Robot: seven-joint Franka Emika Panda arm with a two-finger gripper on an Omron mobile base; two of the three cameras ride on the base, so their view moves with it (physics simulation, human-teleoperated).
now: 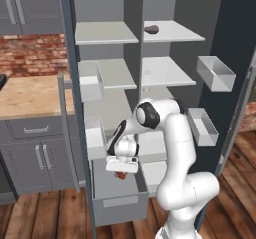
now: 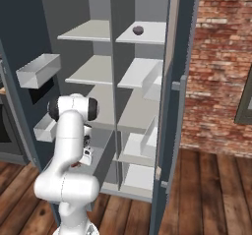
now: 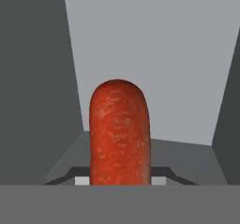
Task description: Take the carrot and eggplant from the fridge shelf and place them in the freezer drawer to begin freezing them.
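Your gripper (image 1: pixel 120 172) hangs low in front of the open fridge, pointing down into the pulled-out freezer drawer (image 1: pixel 120 203). Its fingers are pressed in on the carrot (image 1: pixel 119 174), which shows as a small orange-red stub poking out just beneath the white hand. From the camera on the hand, the carrot (image 3: pixel 120 133) stands straight up the middle, rounded end farthest from you, its near end running down out of sight between the finger tips, so you cannot see the pads themselves. Around and beyond the carrot you see the bare grey walls and floor of the freezer drawer (image 3: pixel 154 54); the carrot is held above that floor, not resting on it. Nothing else can be made out inside the drawer.

The eggplant (image 1: pixel 151 29) lies well apart from the gripper, high up on the top right fridge shelf (image 1: pixel 172 33). From the right-hand base camera the eggplant (image 2: pixel 138 30) is a small dark lump on that same shelf (image 2: pixel 147 34). The white door bins (image 1: pixel 216 73) on the open right door look empty from here.
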